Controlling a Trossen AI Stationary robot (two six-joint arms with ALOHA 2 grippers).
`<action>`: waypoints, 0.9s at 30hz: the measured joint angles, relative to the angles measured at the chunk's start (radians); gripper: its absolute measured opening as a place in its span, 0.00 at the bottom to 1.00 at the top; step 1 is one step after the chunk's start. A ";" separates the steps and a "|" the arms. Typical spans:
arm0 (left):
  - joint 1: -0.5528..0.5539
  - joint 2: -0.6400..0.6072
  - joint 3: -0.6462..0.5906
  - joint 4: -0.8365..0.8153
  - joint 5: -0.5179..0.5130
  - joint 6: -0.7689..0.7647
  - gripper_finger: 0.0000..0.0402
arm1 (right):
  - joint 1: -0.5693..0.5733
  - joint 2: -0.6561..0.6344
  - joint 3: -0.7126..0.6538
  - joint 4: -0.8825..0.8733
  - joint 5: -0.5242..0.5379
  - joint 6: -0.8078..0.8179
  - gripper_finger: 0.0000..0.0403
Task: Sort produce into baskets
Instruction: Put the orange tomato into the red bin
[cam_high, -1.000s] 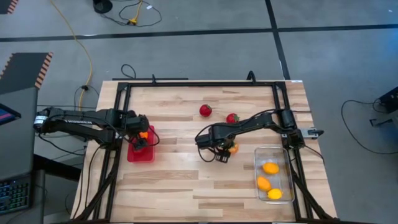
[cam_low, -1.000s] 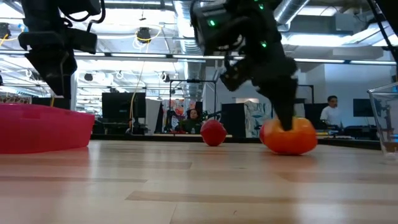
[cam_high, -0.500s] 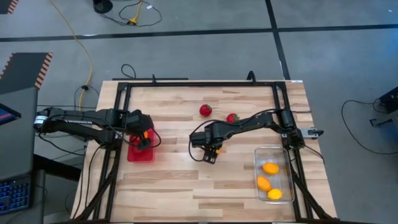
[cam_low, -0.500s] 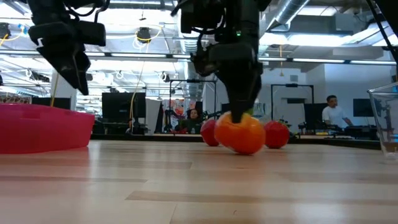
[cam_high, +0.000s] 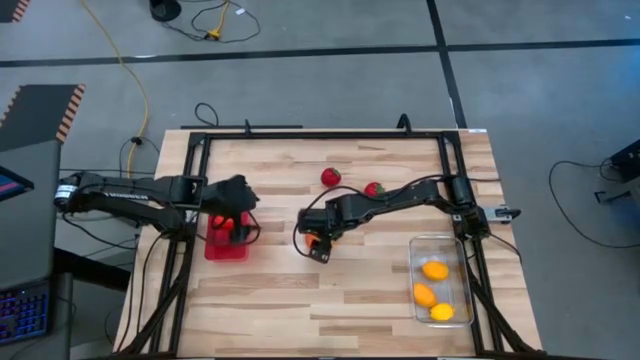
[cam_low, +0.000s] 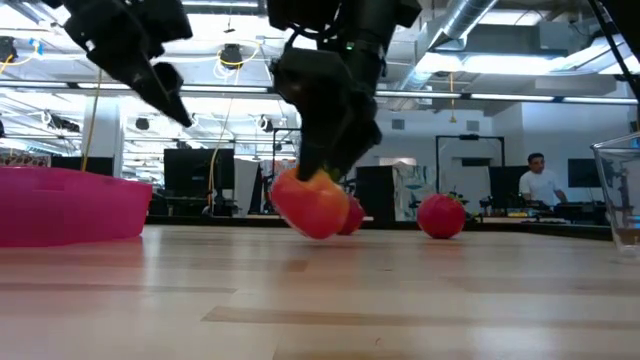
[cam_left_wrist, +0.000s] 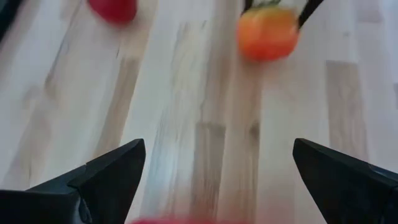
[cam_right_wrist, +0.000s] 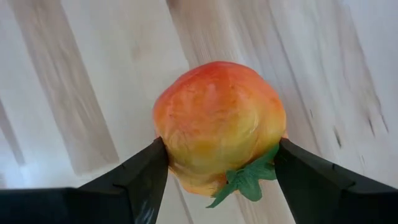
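Tomato: orange-red toy tomato with green leafy top, lifted just clear of the wooden table near its middle, left of the two strawberries.
Strawberries: two red pieces and on the far middle of the table, apart from each other.
Lemons: three yellow-orange ovals inside the clear bin at the near right.
Red bin: small opaque basket at the left edge; red pieces show inside, partly hidden by the arm.
Right gripper: partly open, both fingers pressed against the tomato's sides, holding it.
Left gripper: fingers spread wide, holding nothing, over the red bin.
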 joint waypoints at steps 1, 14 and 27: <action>-0.009 0.000 0.000 0.018 0.000 0.018 0.99 | -0.002 0.000 0.000 0.018 0.000 -0.002 0.74; -0.162 0.000 0.000 0.169 -0.002 0.254 0.99 | -0.010 -0.002 0.000 0.215 0.000 -0.006 0.74; -0.244 0.000 0.000 0.201 -0.002 0.405 0.99 | -0.014 -0.003 0.000 0.513 -0.147 -0.002 0.74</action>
